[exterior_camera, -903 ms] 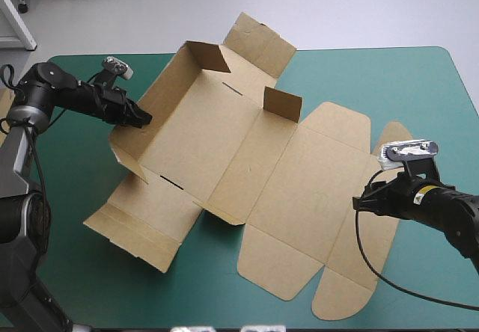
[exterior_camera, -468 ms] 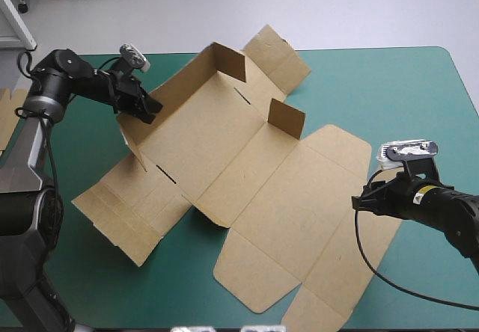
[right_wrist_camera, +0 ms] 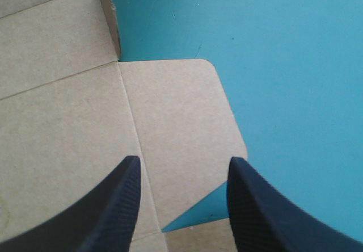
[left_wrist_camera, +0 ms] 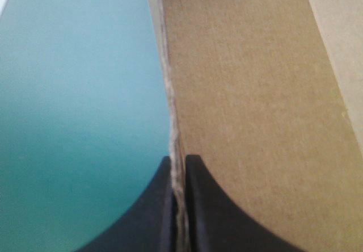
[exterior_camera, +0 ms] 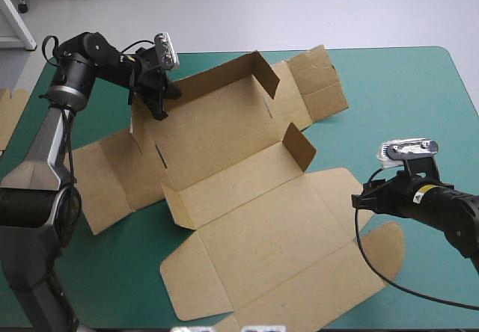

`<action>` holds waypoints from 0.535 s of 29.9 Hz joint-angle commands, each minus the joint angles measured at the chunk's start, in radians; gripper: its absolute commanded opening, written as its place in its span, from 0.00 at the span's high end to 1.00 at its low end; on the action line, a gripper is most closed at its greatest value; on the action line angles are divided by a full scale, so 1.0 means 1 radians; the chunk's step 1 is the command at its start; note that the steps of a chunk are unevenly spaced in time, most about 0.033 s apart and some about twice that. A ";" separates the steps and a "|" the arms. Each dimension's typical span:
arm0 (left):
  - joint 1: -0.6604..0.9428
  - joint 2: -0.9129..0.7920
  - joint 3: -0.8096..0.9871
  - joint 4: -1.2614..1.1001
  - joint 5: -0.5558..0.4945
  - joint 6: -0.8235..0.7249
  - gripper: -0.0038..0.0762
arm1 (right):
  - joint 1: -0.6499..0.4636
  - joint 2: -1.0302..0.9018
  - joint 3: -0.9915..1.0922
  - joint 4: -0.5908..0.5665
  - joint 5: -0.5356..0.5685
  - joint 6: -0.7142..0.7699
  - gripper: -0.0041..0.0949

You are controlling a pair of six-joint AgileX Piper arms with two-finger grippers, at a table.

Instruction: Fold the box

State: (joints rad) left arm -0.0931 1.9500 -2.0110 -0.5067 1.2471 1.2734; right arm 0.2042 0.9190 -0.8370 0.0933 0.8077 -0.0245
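- The brown box (exterior_camera: 224, 134) sprawls open across the middle of the teal-green cover (exterior_camera: 419, 100), reaching from the far left toward the near edge, with most of its panels lying flat.
- At the box's far-left corner, the left gripper (exterior_camera: 160, 109) pinches the end of the raised far wall (exterior_camera: 213, 78). The left wrist view shows the board's edge running between its two nearly closed black fingers (left_wrist_camera: 207, 206).
- The right gripper (exterior_camera: 361, 199) hovers at the right with its jaws spread wide and empty, above a rounded flap (right_wrist_camera: 176, 116) of the flat lid panel (exterior_camera: 277, 250).
- Done so far, by the look of it: the far wall stands, and four short corner tabs (exterior_camera: 267, 72) are upright.
- Left to do: the left side panel (exterior_camera: 112, 171) and the far-right side panel (exterior_camera: 318, 78) lie flat and nothing is tucked, so the fold appears to be at an early stage.
- A strip of spare board (exterior_camera: 7, 119) shows at the table's left edge.
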 commanded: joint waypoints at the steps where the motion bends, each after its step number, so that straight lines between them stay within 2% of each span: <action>1: -0.029 -0.027 -0.133 -0.027 0.051 0.010 0.93 | -0.006 -0.012 -0.034 0.007 -0.060 -0.009 0.52; 8: -0.146 0.012 -0.222 0.218 0.038 -0.100 0.94 | -0.006 -0.012 -0.034 0.010 -0.060 -0.009 0.53; 12: -0.227 0.014 -0.222 0.392 -0.050 -0.194 0.94 | -0.006 -0.012 -0.034 0.012 -0.068 -0.009 0.53; 16: -0.287 0.014 -0.222 0.435 -0.100 -0.146 0.95 | -0.006 -0.012 -0.034 0.001 -0.083 -0.009 0.53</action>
State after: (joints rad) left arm -0.3426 2.0221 -2.1991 -0.0806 1.2066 1.1074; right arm 0.2042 0.9190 -0.8370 0.0993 0.7904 -0.0245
